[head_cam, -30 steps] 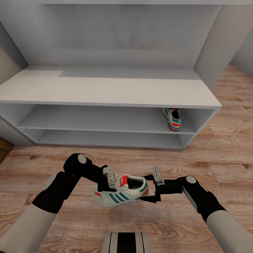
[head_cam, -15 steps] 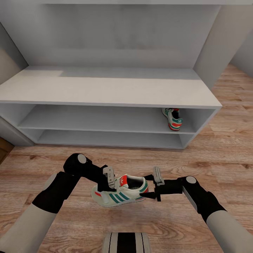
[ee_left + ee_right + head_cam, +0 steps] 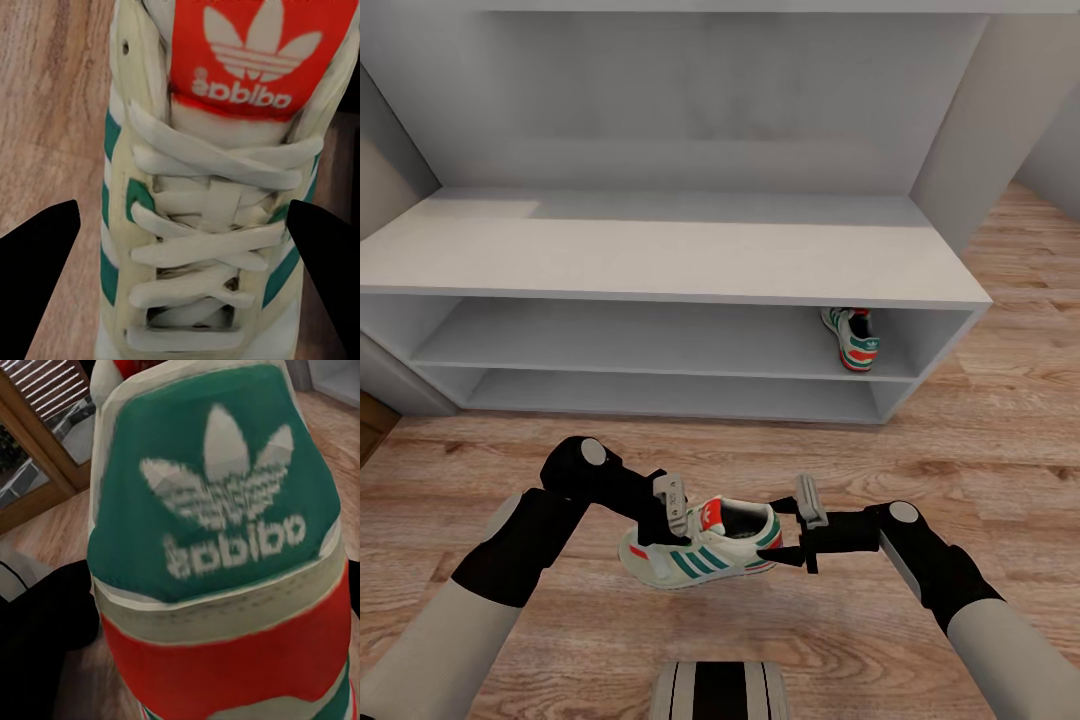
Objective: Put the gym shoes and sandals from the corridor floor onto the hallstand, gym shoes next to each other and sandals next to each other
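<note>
This is the hallway of a home. Light brown wood-grain plank flooring (image 3: 980, 420) runs across the lower half of the frame and on past the right edge. Against the wall in the upper half stands a low grey-white shoe rack (image 3: 660, 255) with a flat top, two open shelves and a tall back panel. A sneaker (image 3: 851, 338) sits at the right end of its upper shelf. In the right wrist view, a wooden-framed door with slatted panels (image 3: 37, 450) shows at upper left.
</note>
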### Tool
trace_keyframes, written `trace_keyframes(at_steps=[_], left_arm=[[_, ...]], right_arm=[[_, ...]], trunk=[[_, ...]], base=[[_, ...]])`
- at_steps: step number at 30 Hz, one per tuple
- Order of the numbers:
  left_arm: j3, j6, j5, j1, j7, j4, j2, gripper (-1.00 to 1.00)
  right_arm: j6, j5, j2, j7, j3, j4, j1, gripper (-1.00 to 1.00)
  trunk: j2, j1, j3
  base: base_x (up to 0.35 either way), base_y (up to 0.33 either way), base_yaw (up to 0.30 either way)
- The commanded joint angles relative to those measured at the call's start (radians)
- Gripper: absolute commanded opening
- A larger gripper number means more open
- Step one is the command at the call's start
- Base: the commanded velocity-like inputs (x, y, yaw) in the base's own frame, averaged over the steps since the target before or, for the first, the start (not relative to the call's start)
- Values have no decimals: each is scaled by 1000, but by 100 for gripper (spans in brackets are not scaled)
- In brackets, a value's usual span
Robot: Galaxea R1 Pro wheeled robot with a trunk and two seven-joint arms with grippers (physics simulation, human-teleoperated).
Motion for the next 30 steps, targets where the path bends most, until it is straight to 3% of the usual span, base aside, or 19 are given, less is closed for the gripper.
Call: trace_keyframes(at_steps=[1, 15, 16, 30], left_arm=[[2, 1, -6, -1, 49, 0, -1, -100], [2, 1, -6, -1, 49, 0, 0, -100], [2, 1, -6, -1, 49, 0, 0, 100], [2, 1, -7, -2, 49, 0, -5, 100]], right_arm=[[0, 3, 0, 4, 4, 1, 1, -100], [0, 3, 0, 4, 4, 2, 1, -100], [0, 3, 0, 4, 4, 2, 1, -100], [0, 3, 0, 4, 4, 2, 1, -100]], trunk=[[0, 0, 0], [0, 0, 0], [0, 0, 0], [0, 0, 0]], base=[[0, 0, 0], [0, 0, 0], [0, 0, 0], [0, 0, 0]])
